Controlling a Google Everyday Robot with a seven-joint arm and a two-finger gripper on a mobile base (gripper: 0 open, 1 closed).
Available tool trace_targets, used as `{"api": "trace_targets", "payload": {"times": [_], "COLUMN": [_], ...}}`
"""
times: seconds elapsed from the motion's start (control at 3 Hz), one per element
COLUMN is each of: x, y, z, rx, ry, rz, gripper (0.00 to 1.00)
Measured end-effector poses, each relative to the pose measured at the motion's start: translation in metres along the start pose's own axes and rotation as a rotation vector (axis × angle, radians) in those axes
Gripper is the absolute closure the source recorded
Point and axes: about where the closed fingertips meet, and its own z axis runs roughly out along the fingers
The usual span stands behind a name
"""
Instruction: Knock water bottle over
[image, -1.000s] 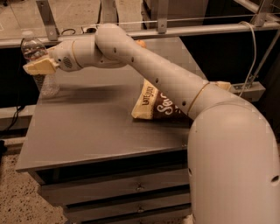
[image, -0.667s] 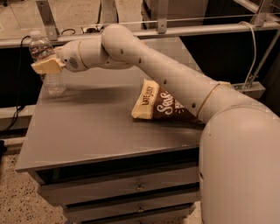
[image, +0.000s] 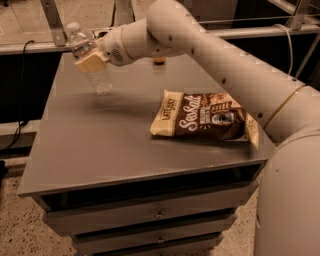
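At ten o'clock on the table (image: 100, 145), our gripper (image: 91, 62), its grip shut, tips the water bottle (image: 101, 80) mid-knock; next we'd push it fully over.

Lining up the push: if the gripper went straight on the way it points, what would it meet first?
The small clear ribbed plastic water bottle, tilted: the gripper, over the grey table's far left corner, seems to touch it; depth unclear.

Smooth plastic end effector (image: 91, 62) at clear plastic water bottle (image: 101, 80), matt table (image: 100, 145)
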Motion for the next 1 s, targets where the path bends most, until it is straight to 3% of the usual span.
{"api": "trace_targets", "payload": {"times": [0.33, 1.0], "x": [0.005, 0.042], "y": [-0.017, -0.018], "z": [-0.034, -0.061], "rx": [0.03, -0.018], "ry": [0.137, 0.396], "rz": [-0.087, -0.181], "gripper": [1.0, 1.0]}}
